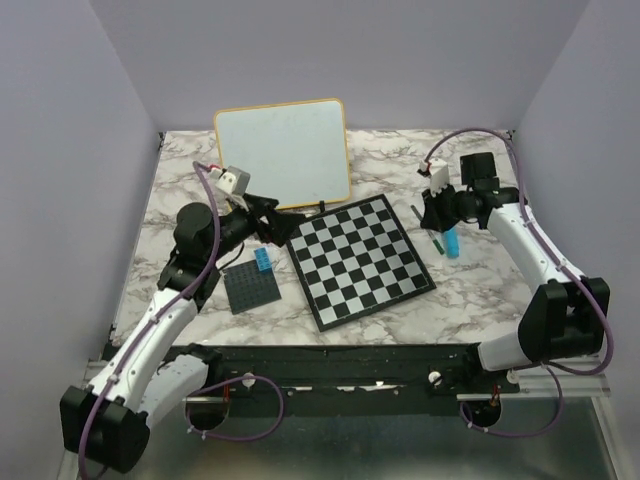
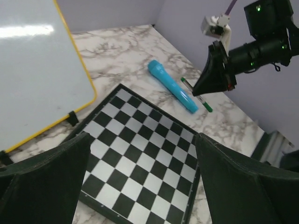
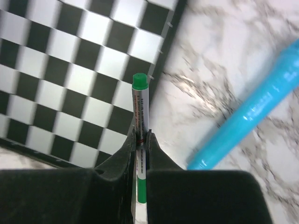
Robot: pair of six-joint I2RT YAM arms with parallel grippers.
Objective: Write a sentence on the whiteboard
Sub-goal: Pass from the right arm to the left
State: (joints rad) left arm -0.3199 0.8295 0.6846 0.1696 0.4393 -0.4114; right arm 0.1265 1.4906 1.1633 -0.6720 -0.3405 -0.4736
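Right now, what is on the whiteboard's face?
No writing shows: the whiteboard is blank white with faint glare. The left arm hides its lower-left corner in the top view, so that patch is unchecked.

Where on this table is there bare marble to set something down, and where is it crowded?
Free: the back right, between the whiteboard and the right arm; the near right, between the chessboard and that arm's base. Crowded: around the left gripper by the grey plate, and where the right gripper grips the green marker beside the blue tube.
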